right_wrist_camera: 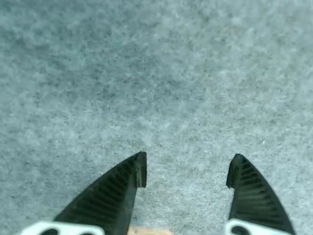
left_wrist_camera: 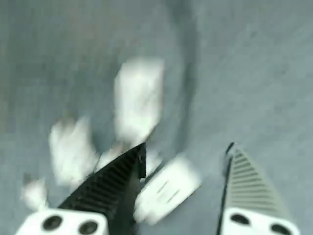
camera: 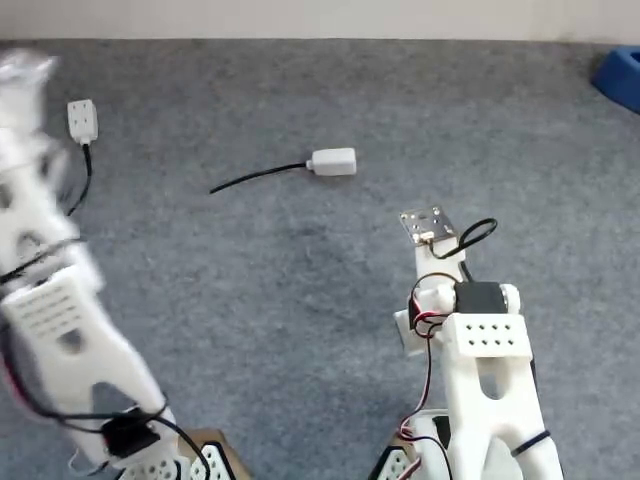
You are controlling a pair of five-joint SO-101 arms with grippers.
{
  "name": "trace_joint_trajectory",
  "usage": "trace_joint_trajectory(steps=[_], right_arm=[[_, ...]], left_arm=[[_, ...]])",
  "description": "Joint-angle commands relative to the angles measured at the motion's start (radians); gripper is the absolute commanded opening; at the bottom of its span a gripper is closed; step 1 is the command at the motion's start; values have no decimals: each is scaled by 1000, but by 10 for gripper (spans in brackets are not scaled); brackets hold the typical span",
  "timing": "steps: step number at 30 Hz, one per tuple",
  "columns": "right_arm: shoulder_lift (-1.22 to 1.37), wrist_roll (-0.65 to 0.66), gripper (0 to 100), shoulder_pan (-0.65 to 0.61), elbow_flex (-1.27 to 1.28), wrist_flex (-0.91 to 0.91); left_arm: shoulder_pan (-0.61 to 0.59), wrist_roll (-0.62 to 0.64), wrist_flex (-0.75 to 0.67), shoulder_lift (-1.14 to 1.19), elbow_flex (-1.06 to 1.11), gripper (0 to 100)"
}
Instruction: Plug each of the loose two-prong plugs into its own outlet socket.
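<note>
A white plug (camera: 333, 162) with a black cable lies on the grey carpet near the middle. A white outlet socket (camera: 82, 120) with its own black cable sits at the far left. My left gripper (camera: 25, 70) is blurred at the far left edge, close beside that socket. In the left wrist view my left gripper (left_wrist_camera: 186, 152) is open above several blurred white pieces (left_wrist_camera: 139, 98); I cannot tell which is plug or socket. My right gripper (camera: 430, 228) hangs right of centre, below and right of the plug. Its wrist view shows my right gripper (right_wrist_camera: 188, 164) open over bare carpet.
A blue object (camera: 622, 75) sits at the far right edge. Grey carpet (camera: 250, 290) covers the table between the two arms. A pale wall strip runs along the far edge.
</note>
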Motion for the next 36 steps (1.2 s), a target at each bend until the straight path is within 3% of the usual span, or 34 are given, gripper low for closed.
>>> trace_joint_trajectory(steps=[1, 5, 11, 16, 19, 24, 29, 36], right_arm=[[-16, 6, 271, -5, -16, 8], [-16, 6, 271, -5, -10, 7], [-22, 6, 271, -5, -8, 7], [-25, 11, 271, -2, -8, 8], [-25, 12, 271, -2, -8, 8], [-25, 12, 271, -5, -10, 8], [-25, 12, 271, -5, -10, 8], [-25, 9, 271, -5, -13, 8]], left_arm=[[392, 87, 6, -70, -105, 235], [593, 91, -107, -65, -82, 235], [691, 86, -253, -65, 179, 235], [645, 84, -387, -65, 403, 235], [567, 21, -439, -47, 489, 235], [460, -35, -450, 41, 495, 235], [438, -46, -439, 54, 472, 234], [484, -49, -318, 54, 470, 51]])
